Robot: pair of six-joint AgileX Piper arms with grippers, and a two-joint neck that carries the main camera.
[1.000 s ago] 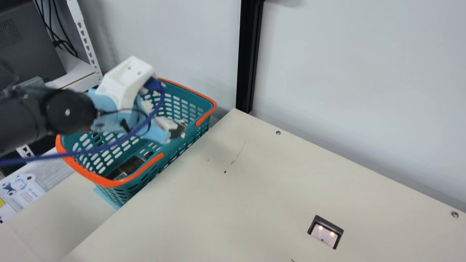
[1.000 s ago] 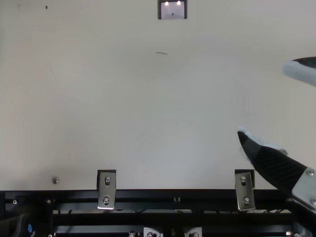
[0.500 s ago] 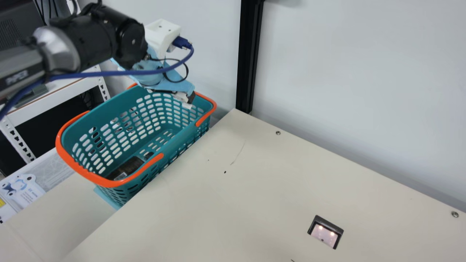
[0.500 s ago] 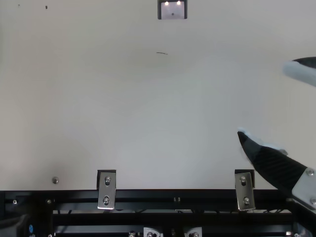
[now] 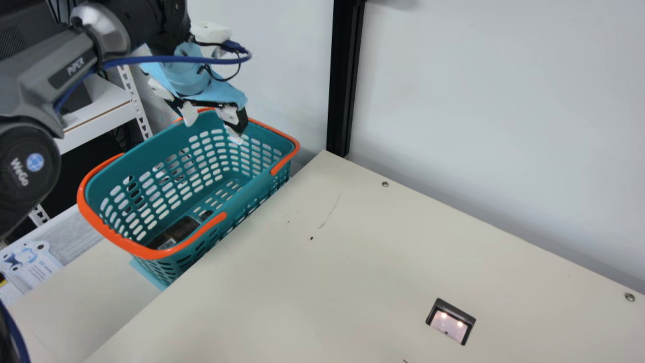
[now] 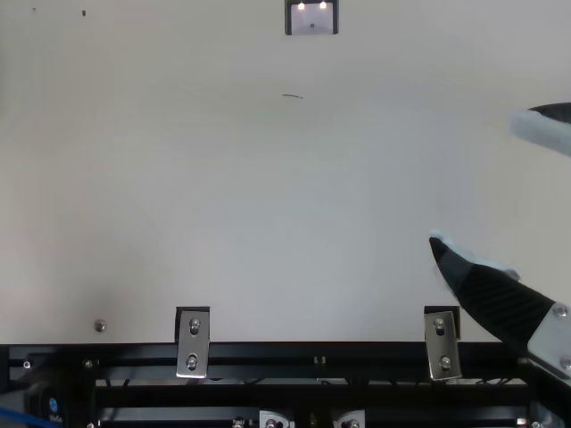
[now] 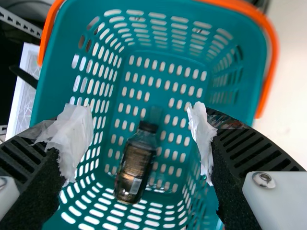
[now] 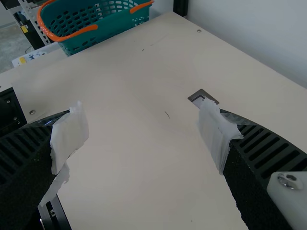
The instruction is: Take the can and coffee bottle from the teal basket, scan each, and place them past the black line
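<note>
Hanging over the far end of the teal basket (image 5: 113, 238) in the main view, the left end effector (image 5: 212, 126) sits higher than the coffee bottle (image 5: 177, 231). From there the bottle lies down inside, toward the basket's near end and beside the wall next to the tabletop (image 5: 352, 282). It is on its side, cap toward the far end and base toward the near one, so its long axis roughly follows the basket's length.

In the top view, the right end effector (image 6: 480, 183) is spread over the tabletop on the scanner's (image 6: 312, 20) near side, toward the robot.

In the left wrist view, the left end effector is wide open with nothing in its grasp, and the bottle appears deeper down, within the gap. Its axis runs mostly across the closing direction, with a slant. A small wrist turn, a shift toward the near end and a descent would probably let the fingers take it by its narrow width.

In the right wrist view, that end effector is also wide open and holds nothing. The basket stands well apart from it, so the left arm is clearly the nearer one for this pick.
</note>
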